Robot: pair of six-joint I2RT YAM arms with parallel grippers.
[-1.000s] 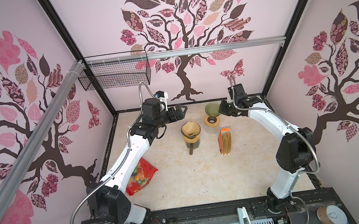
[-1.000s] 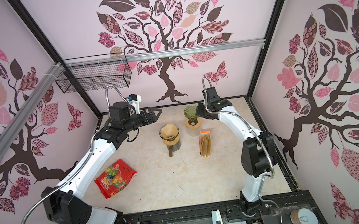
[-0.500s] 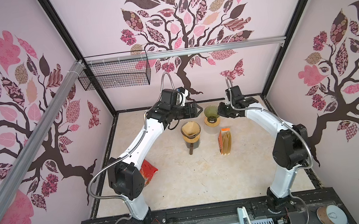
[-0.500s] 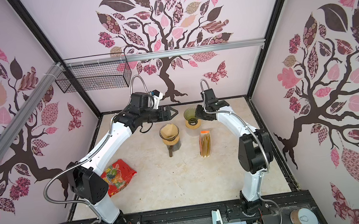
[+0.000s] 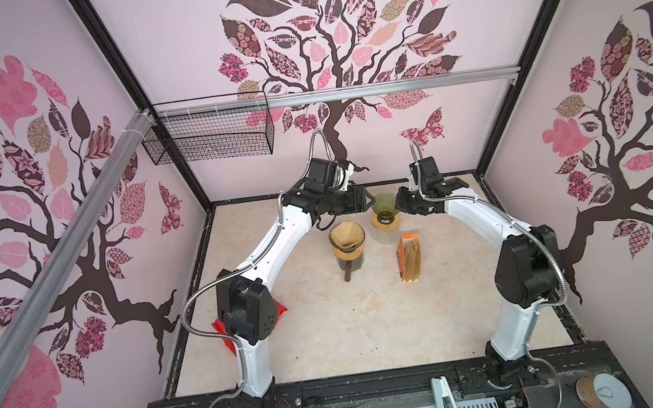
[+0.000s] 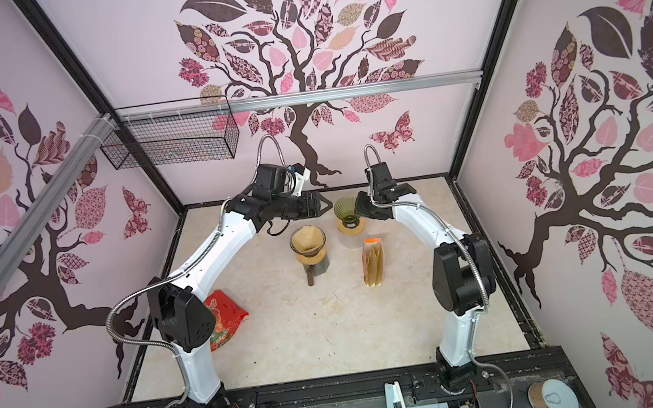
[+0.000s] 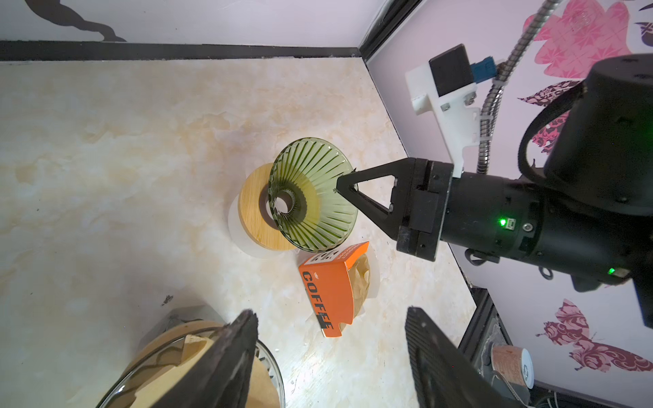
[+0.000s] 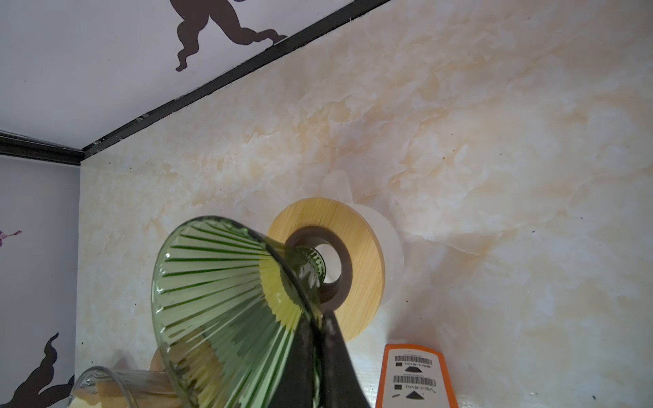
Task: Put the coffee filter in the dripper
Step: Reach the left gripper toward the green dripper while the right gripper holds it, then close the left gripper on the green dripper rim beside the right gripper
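Note:
The green glass dripper (image 5: pixel 384 202) (image 6: pixel 345 207) is held tilted over a round wooden base (image 7: pixel 252 208) at the back middle, empty inside. My right gripper (image 5: pixel 400 201) (image 8: pixel 319 325) is shut on the dripper's rim (image 7: pixel 311 197). A brown paper coffee filter (image 5: pixel 346 236) (image 6: pixel 307 240) sits in a clear glass brewer in front of it. My left gripper (image 5: pixel 366 200) (image 7: pixel 330 316) hovers open just left of the green dripper and above the brewer, holding nothing. More folded filters stick out of an orange box (image 5: pixel 409 256) (image 7: pixel 328 289).
A red snack bag (image 6: pixel 224 317) lies at the left behind the left arm. A wire basket (image 5: pixel 208 137) hangs on the back wall rail. The back wall and right wall stand close to the dripper.
The left arm has swung in from the left to the middle, bringing its gripper beside the green dripper with jaws somewhat narrower. The right gripper has stayed at the dripper's rim.

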